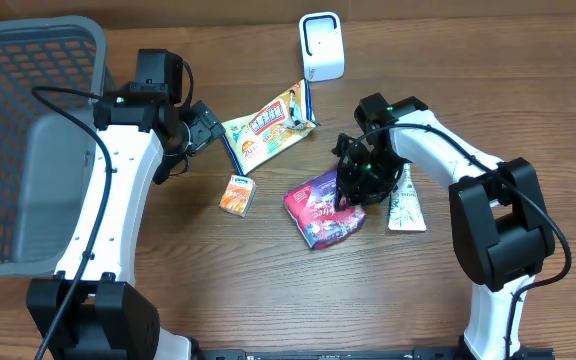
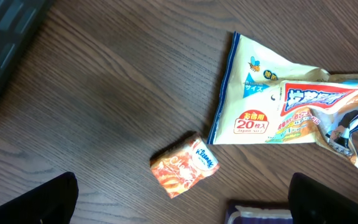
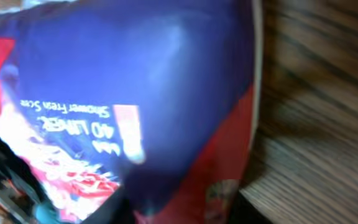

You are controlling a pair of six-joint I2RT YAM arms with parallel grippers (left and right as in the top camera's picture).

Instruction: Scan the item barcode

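A purple and red pouch (image 1: 318,205) lies on the wooden table right of centre. My right gripper (image 1: 353,185) is down on its right edge. In the right wrist view the pouch (image 3: 135,81) fills the frame, blurred and bulging between the two dark fingers, and the right gripper (image 3: 185,211) is closing on it. A white scanner (image 1: 321,45) stands at the back of the table. My left gripper (image 1: 203,128) hovers open over the left part of the table. Its fingers (image 2: 42,199) stand far apart with nothing between them, just short of the orange tissue pack (image 2: 185,165).
A yellow wipes pack (image 1: 268,125) lies between the arms. The orange tissue pack (image 1: 237,195) sits in front of it. A white and green tube (image 1: 405,200) lies right of the pouch. A grey basket (image 1: 58,150) fills the left side.
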